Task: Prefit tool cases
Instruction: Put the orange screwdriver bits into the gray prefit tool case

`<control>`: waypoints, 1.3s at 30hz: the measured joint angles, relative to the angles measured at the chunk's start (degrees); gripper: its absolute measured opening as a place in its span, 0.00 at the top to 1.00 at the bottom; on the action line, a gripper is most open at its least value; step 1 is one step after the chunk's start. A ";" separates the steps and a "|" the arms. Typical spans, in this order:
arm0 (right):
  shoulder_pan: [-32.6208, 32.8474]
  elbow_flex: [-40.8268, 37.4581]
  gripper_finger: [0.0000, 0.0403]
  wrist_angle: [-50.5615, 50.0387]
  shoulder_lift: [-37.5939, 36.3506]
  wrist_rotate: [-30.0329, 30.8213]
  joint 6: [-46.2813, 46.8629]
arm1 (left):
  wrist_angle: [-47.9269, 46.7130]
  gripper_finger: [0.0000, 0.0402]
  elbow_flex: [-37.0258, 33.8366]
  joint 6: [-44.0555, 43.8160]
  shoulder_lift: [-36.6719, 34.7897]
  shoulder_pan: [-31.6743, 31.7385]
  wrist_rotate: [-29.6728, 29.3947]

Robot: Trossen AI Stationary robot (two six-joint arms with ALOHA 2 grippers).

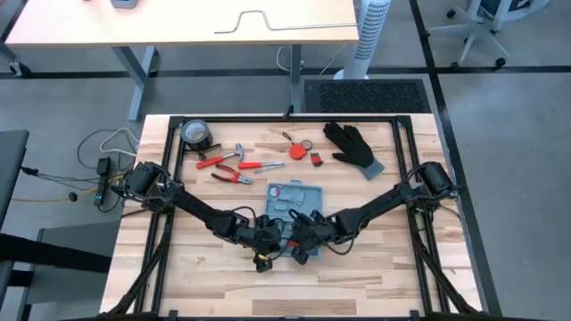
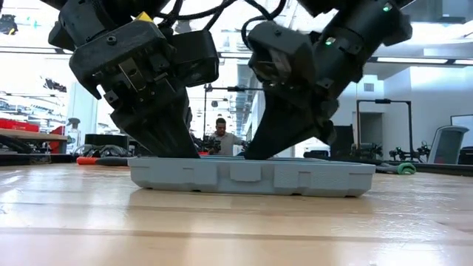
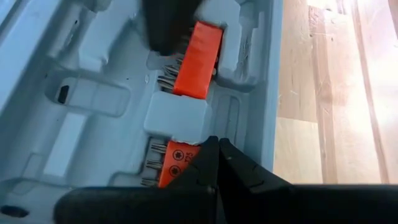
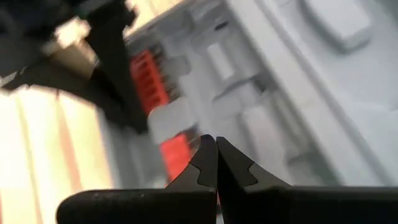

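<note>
high view: blue-grey tool case (image 1: 294, 198) lying open and flat near the middle of the wooden table (image 1: 393, 259). left end effector (image 1: 265, 239) just beside the case's near left corner, right end effector (image 1: 303, 239) at the case's near edge, the two close together. beyond the case: red-handled pliers (image 1: 232, 176), a red-handled screwdriver (image 1: 260, 166), a dark tape roll (image 1: 196, 134) toward the far left corner, a black glove (image 1: 350, 145) to the far right, small red items (image 1: 303, 147) between glove and pliers.

low view: case (image 2: 251, 176) seen side-on, resting flat on the table (image 2: 222, 229). both end effectors lowered into the case from above, tips hidden behind its near wall. a person (image 2: 220, 137) seated in the room well behind the case.

left wrist view: left end effector (image 3: 217, 163) with fingers pressed together, nothing held between them, tips over an orange bit holder (image 3: 177, 165) seated in a moulded grey recess of the case (image 3: 93, 99). second orange bit holder (image 3: 199, 59) farther along the same side of the case, a dark finger of the other arm touching or just above it.

right wrist view: right end effector (image 4: 216, 163) with fingers closed tip to tip, empty, over the case interior (image 4: 298, 93), close to a red-orange bit holder (image 4: 176, 152). picture blurred; contact with the holder cannot be told.
</note>
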 joint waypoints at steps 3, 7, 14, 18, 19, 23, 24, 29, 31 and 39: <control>1.38 0.00 1.00 -0.02 0.00 0.26 1.38 | 0.19 1.00 -0.12 0.10 -0.61 0.13 0.21; 2.79 0.00 1.00 -0.08 0.00 0.75 2.33 | 1.36 1.00 -0.15 0.10 -1.21 0.51 0.36; 2.90 0.00 1.00 -0.22 0.00 0.83 3.08 | 2.94 1.00 1.80 1.61 -1.28 0.55 -0.85; 2.41 0.00 1.00 -0.94 0.00 0.80 3.21 | 2.93 1.00 2.90 3.80 -1.28 1.00 -2.93; 2.30 0.00 1.00 -1.18 0.00 0.73 3.24 | 2.95 1.00 2.95 4.03 -1.28 1.39 -3.03; 1.97 -0.43 1.00 -1.19 0.00 -0.52 3.29 | 1.95 1.00 2.97 4.05 -0.71 2.87 -2.86; 1.91 -0.75 1.00 -1.13 0.00 -0.61 3.65 | 1.48 1.00 2.97 4.34 -0.52 3.08 -2.31; 1.55 -1.62 1.00 -0.57 -0.09 -2.01 4.26 | 3.13 1.00 3.47 4.77 2.73 3.58 1.67; 1.61 -1.64 1.00 -0.81 -0.09 -2.05 4.26 | 3.55 1.00 3.57 4.12 3.87 3.49 2.02; 0.87 -1.72 1.00 -1.64 -1.25 -0.91 3.34 | 2.50 1.00 3.29 5.61 1.93 3.53 2.21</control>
